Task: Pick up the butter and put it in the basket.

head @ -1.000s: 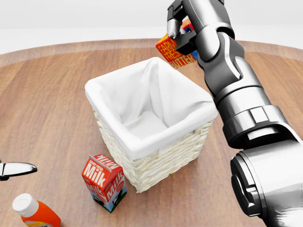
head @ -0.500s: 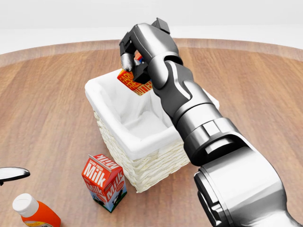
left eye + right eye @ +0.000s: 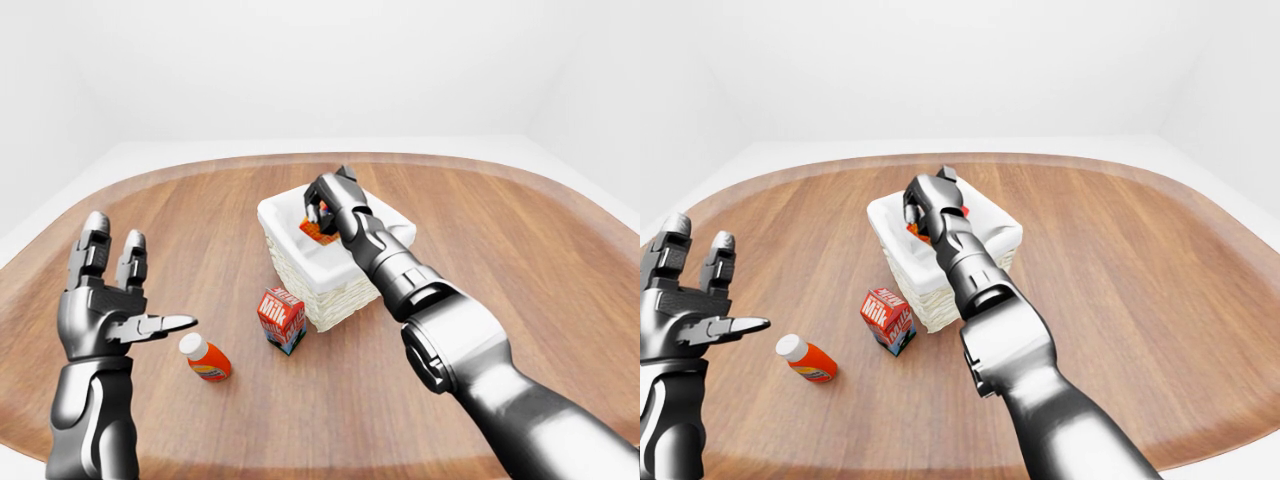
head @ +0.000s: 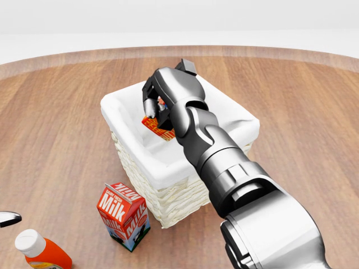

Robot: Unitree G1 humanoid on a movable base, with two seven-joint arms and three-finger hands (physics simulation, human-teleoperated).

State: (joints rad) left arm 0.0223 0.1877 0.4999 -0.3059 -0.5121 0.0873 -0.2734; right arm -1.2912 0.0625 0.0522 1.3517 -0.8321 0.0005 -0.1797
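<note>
My right hand (image 4: 159, 106) pinches the butter carton (image 4: 158, 128) inside the mouth of the lined wicker basket (image 4: 134, 168), just below its rim. I judge release best made low, clear of the liner. My left hand (image 3: 105, 305) hangs spread, idle.

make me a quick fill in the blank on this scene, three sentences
1. The right hand holds the butter over the white-lined ____.
2. The carton standing on the table beside the basket reads ____.
3. The left hand is ____, holding nothing.

Missing words: basket; Milk; open
</note>
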